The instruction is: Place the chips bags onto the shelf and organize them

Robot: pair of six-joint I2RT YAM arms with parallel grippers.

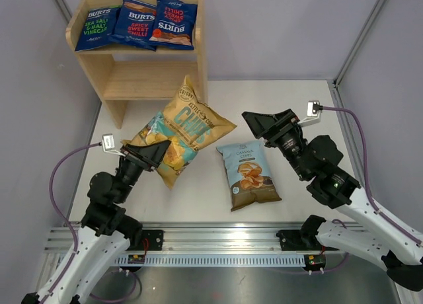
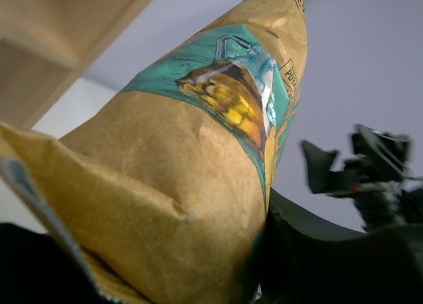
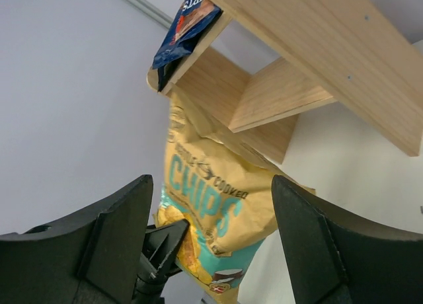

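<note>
**A:** Top view: which step?
**B:** Lifting yellow bag [image 1: 182,135] toward shelf [image 1: 140,80], by the look. Pinched at its low corner by left hand [image 1: 155,152]; nothing in wide-spread right hand [image 1: 261,122]. Three BURTS bags [image 1: 135,23] on top tier, none seen below, Cassava bag [image 1: 248,175] flat on bench [image 1: 198,198].
**A:** Left wrist?
**B:** Mostly yellow bag [image 2: 165,205], crumpled close.
**A:** Right wrist?
**B:** Upright before lower tier. Next: open the left hand.
</note>
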